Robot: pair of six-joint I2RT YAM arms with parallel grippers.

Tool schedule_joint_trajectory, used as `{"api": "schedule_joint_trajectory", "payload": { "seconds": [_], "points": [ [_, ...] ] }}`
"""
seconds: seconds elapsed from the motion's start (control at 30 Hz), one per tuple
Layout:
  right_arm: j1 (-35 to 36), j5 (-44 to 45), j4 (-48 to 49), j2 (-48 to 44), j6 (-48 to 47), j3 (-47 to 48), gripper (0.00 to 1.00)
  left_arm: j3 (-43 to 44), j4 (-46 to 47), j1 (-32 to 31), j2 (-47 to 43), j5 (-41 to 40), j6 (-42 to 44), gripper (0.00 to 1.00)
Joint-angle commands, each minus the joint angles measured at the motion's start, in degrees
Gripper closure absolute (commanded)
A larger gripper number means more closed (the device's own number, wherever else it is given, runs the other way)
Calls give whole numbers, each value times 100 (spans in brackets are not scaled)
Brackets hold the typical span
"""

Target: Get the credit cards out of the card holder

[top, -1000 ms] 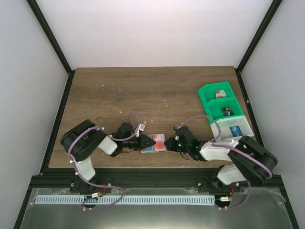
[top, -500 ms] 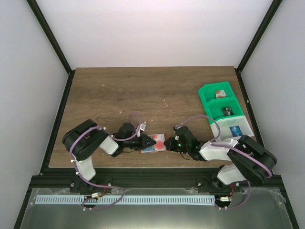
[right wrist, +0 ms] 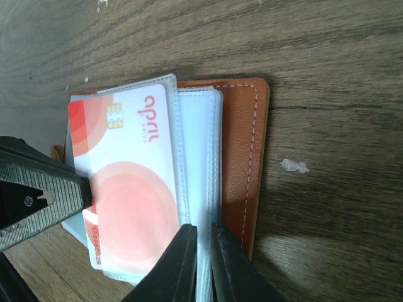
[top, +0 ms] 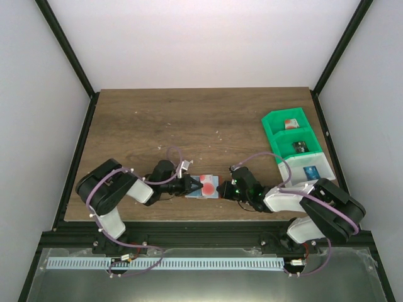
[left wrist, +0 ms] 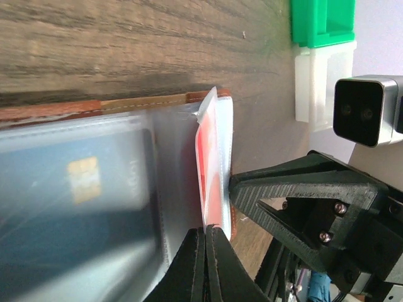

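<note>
Card holder (right wrist: 242,157), a reddish-brown leather bifold with pale stitching, is lying open on the wooden worktop (top: 189,119) near its front edge, midway between the two arms. Pale blue-grey and clear inner sleeves are fanning out over the leather cover. Left gripper (left wrist: 206,234) is pointing in from the left, its fingers pressed together and clamping the edge of a reddish-and-white card (right wrist: 129,182). This card is tilted up on edge over the sleeves with its chip showing at one end; whether it is inside a clear sleeve or on top of one cannot be told. Right gripper (right wrist: 203,229) is pointing in from the opposite side, its fingers almost touching and pinching the pale sleeves of the holder just beside the leather margin. Under a clear sleeve in the left wrist view, a blue card (left wrist: 82,182) with a gold chip is showing, blurred. Along the right edge of the worktop, well apart from the holder, two green bins (top: 269,129) and a white bin (left wrist: 324,82) are standing in a row. A reddish card (top: 290,123) and a dark card (top: 300,148) are lying in the green bins, and a second blue card (top: 310,171) is lying in the white one.
</note>
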Motion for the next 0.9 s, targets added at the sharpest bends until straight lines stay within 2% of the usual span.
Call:
{"api": "schedule_joint_trajectory", "payload": {
  "seconds": [0.0, 0.07, 0.17, 0.3, 0.37, 0.57, 0.87],
  "points": [
    [42, 51, -164, 70, 44, -154, 91, -90, -402, 124, -147, 80, 451, 100],
    [45, 36, -156, 70, 45, -152, 91, -97, -379, 130, -139, 207, 546, 100],
    [41, -62, -107, -49, -37, -139, 91, -274, 316, 135, -99, 489, 355, 100],
    [37, -259, -64, -537, -131, -142, 84, -443, 1351, 124, 104, 787, -192, 100],
    [36, -264, -90, -797, -153, -160, 82, -451, 1577, 124, 196, 872, -299, 100],
    [41, -424, -136, -889, -370, 101, 82, -352, 1180, 133, 280, 808, -98, 100],
    [38, -601, 188, 237, -334, 324, 86, -183, 208, 132, 77, 485, 335, 100]
  ]
}}
